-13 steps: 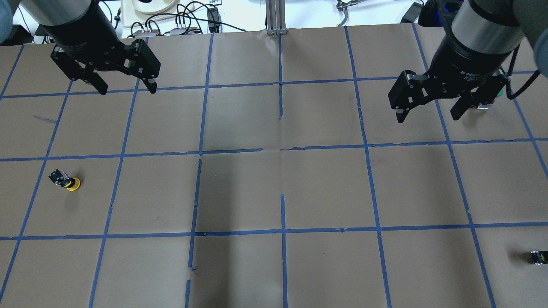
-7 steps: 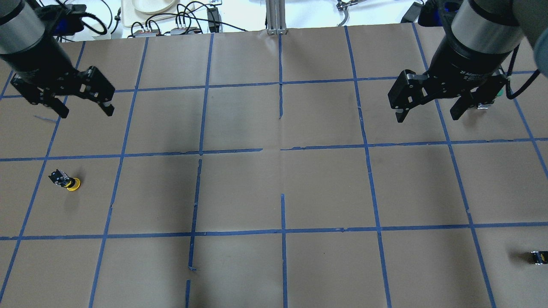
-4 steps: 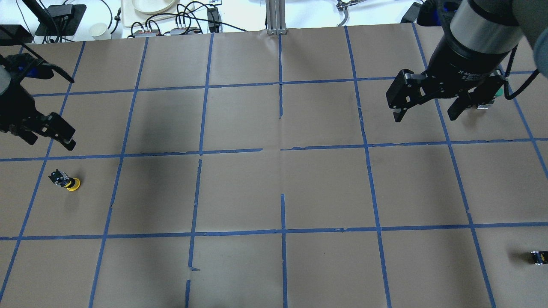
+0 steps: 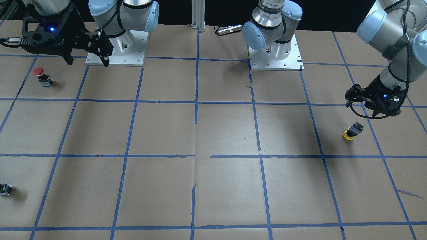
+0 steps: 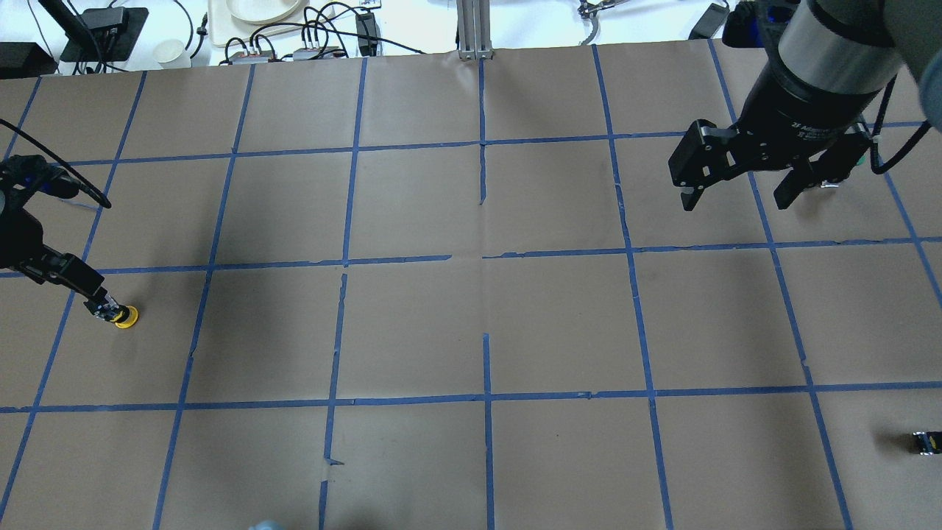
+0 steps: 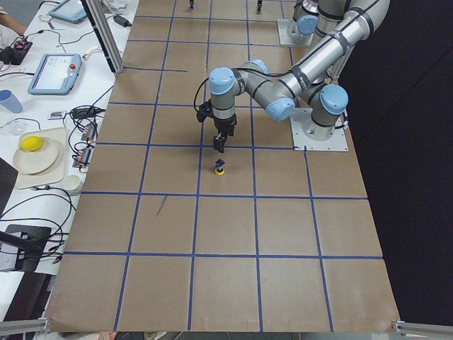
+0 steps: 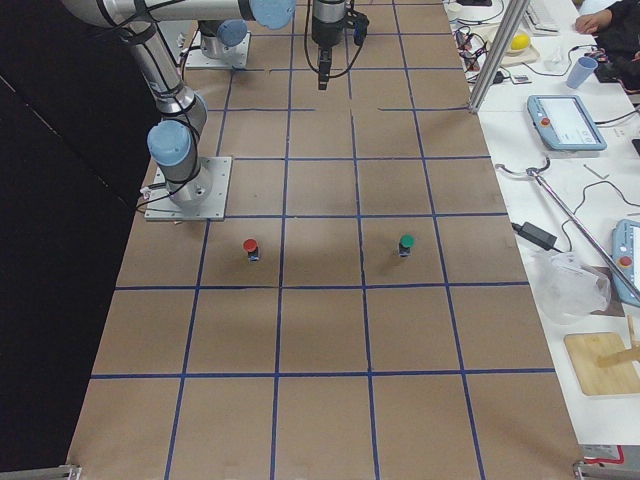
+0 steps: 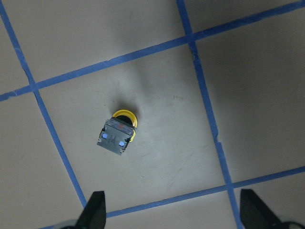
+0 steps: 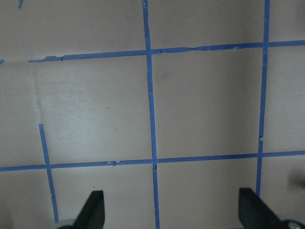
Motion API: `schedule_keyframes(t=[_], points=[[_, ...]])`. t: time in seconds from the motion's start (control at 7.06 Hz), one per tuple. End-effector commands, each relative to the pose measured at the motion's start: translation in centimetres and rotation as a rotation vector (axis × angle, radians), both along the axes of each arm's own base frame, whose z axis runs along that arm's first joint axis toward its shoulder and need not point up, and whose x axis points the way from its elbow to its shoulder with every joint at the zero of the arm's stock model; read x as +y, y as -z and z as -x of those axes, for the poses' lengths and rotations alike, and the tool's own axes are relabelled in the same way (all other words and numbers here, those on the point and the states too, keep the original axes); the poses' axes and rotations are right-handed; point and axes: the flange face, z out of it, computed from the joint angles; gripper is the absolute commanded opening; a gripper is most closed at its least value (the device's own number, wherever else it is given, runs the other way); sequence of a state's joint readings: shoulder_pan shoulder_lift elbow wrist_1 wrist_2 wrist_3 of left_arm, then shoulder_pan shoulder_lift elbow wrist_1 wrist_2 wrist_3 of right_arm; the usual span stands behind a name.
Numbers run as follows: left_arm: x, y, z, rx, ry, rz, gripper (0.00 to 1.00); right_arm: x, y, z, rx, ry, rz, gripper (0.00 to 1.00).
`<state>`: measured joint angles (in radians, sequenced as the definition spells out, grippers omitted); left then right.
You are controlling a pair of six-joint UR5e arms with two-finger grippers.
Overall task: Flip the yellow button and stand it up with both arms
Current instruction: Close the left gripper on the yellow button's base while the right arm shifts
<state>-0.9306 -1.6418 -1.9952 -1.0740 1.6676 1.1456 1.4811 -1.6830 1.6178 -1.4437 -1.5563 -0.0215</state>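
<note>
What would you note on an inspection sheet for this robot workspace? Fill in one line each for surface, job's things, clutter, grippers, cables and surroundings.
Surface: table covered in brown paper with a blue tape grid; some tape is torn.
Job's things: yellow button rests cap down, base block up, tilted.
Clutter: red button and green button stand upright.
Grippers: left gripper open, above the yellow button, not touching; right gripper open, empty, far off.
Cables: black cable loops at the left wrist.
Surroundings: white bench with tablet and loose wires.
</note>
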Motion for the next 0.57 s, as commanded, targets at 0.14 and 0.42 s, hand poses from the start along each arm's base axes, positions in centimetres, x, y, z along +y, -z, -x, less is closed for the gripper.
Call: schedule_keyframes(t=[0.14,0.42], points=[[-1.4,3.9,-2.9,0.073,0.253,0.056,0.95,0.5,-0.2,0.4,-0.029,0.254,-0.032,1.0],[-1.1,5.3,-5.1,0.062,0.235,0.053,0.96,0.7,0.0,-1.1,-0.159,0.465,-0.095,1.0]])
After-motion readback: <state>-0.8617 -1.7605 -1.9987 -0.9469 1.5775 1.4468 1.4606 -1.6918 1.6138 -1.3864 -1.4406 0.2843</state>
